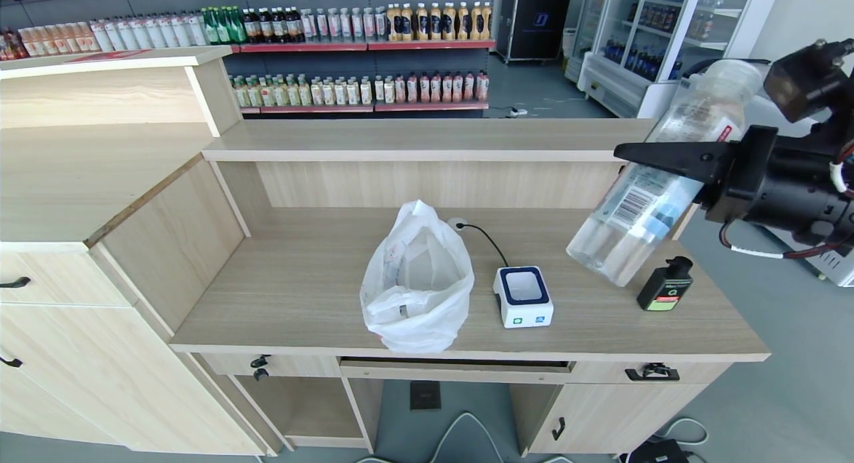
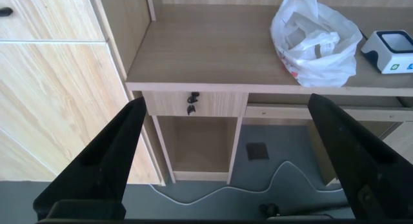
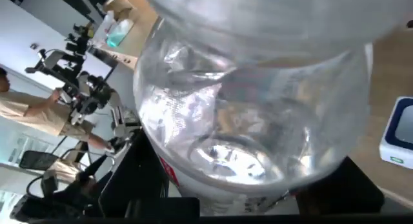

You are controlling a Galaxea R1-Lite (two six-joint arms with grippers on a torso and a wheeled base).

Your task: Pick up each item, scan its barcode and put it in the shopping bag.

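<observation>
Aloft, one clear bottle (image 1: pixel 634 216), one bag (image 1: pixel 417 283), one scanner (image 1: pixel 523 296), one black bottle (image 1: pixel 664 286)

The clear bottle (image 1: pixel 617 239) hangs tilted, barcode (image 1: pixel 634 206) showing.

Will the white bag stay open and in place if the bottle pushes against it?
Probably not. The shopping bag is thin, crinkled film standing unsupported, so it likely buckles. It looks light, so it may slide on the smooth counter.
</observation>
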